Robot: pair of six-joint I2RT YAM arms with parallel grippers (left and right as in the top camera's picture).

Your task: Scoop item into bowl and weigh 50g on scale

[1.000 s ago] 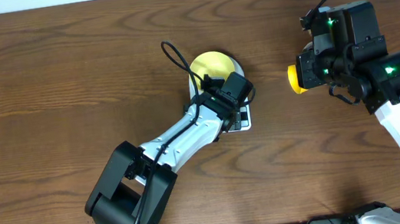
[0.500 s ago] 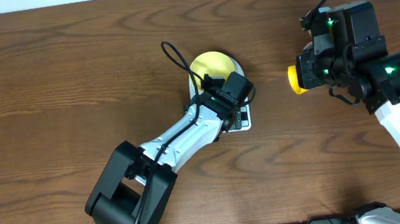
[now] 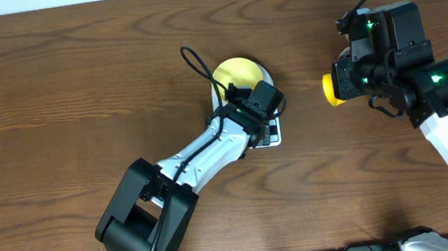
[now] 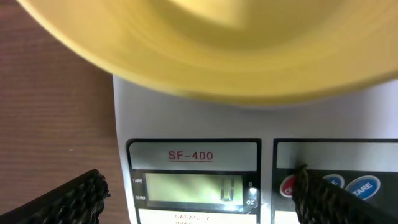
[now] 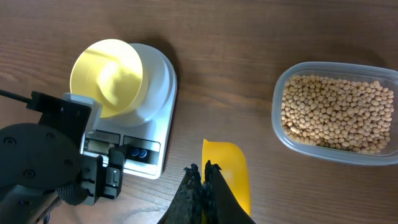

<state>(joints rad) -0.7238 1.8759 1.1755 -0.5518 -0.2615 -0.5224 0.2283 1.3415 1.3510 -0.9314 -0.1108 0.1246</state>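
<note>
Pale-yellow round bowl [image 5: 107, 76] tops the flat white scale [image 5: 158, 93]; left hand [image 4: 199, 199] gapes empty. Only the right wrist view shows tan beans [image 5: 336, 112] in a clear tub [image 5: 279, 134]; right hand [image 5: 202, 180] clamps a yellow scoop [image 5: 227, 171].

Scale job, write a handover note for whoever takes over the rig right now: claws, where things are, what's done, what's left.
Left claw: open, over the scale's front edge, by display and buttons.
Right claw: shut on the yellow scoop, which is empty.
Bowl: empty, on the scale; display looks like zero.
Beans: in the clear container.
Done: bowl placed. Left: scoop beans into the bowl to the target weight.
</note>
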